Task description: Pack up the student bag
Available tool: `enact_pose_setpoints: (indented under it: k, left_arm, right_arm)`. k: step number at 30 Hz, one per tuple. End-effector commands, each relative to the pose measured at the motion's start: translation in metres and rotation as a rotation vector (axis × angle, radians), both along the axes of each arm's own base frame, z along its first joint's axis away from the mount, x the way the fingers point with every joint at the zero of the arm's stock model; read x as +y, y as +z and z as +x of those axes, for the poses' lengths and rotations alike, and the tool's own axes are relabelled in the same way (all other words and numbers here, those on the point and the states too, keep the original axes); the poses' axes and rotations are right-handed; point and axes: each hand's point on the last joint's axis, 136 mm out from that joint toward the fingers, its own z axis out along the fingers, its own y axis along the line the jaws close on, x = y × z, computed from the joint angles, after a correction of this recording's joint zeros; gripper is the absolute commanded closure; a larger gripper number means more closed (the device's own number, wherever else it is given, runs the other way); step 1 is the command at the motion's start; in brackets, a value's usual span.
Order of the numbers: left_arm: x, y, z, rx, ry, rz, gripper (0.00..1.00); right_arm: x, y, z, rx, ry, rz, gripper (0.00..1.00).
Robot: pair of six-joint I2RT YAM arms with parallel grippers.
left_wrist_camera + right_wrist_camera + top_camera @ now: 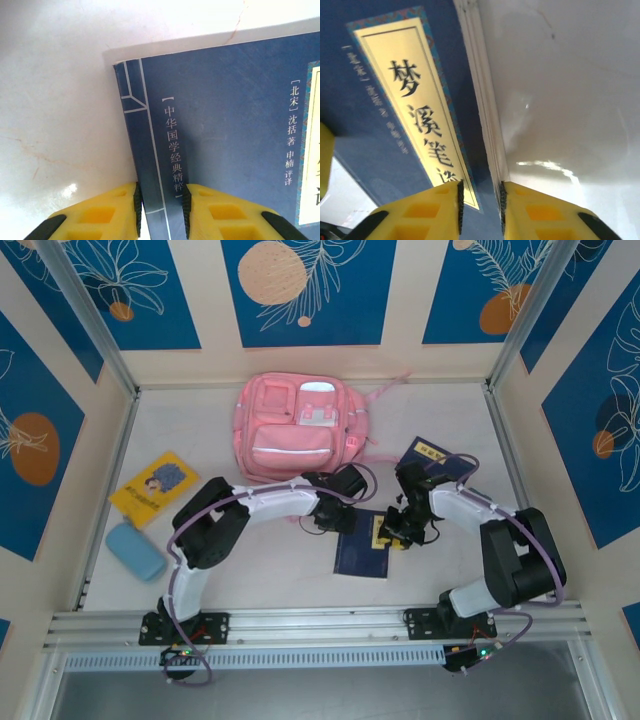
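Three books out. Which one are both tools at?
The front-centre dark blue book. The rear blue book lies farther back on the right; the yellow book is far left.

Student bag (298,430): one large soft backpack in pink fabric, lying flat at the far centre of the table (200,425), front panel facing up. Several zip pockets are showing across the front, with pale reflective strips catching the light on a far pocket and across the near pocket. Pink straps are trailing off its right side. Zips are seemingly sitting closed, though too small to confirm.
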Motion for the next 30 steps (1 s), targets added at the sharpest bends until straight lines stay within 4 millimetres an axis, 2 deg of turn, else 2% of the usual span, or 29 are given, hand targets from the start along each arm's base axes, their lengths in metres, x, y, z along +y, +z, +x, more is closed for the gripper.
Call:
enact_pose_setpoints:
  k: [1, 4, 6, 8, 12, 14, 19, 24, 30]
  left_arm:
    - [0.013, -0.038, -0.016, 0.043, -0.037, 0.112, 0.73]
    - [0.012, -0.037, -0.017, 0.049, -0.041, 0.107, 0.74]
    - [0.008, -0.030, -0.017, 0.045, -0.050, 0.088, 0.75]
    - [0.005, -0.015, -0.014, 0.022, -0.061, 0.061, 0.75]
    - [0.004, 0.025, -0.005, -0.043, -0.067, 0.001, 0.71]
    - [0.008, 0.046, 0.002, -0.076, -0.060, -0.029, 0.66]
    - [0.030, 0.091, 0.018, -0.126, -0.001, -0.132, 0.43]
    - [0.046, 0.131, 0.026, -0.064, 0.062, -0.427, 0.26]
    - [0.069, 0.154, 0.028, -0.029, 0.109, -0.623, 0.12]
  right_arm:
    - [0.020, 0.031, 0.012, -0.063, -0.003, 0.109, 0.77]
    - [0.020, 0.033, 0.013, -0.064, -0.010, 0.111, 0.87]
    - [0.019, 0.033, 0.013, -0.055, -0.017, 0.109, 0.95]
    - [0.019, 0.034, 0.013, -0.058, -0.021, 0.108, 1.00]
    - [0.013, 0.041, 0.017, -0.097, -0.038, 0.100, 1.00]
    - [0.012, 0.048, 0.021, -0.133, -0.040, 0.111, 1.00]
    - [0.019, 0.083, 0.032, -0.267, -0.019, 0.223, 1.00]
    - [0.038, 0.134, 0.044, -0.417, 0.020, 0.419, 1.00]
    - [0.058, 0.187, 0.054, -0.513, 0.069, 0.599, 1.00]
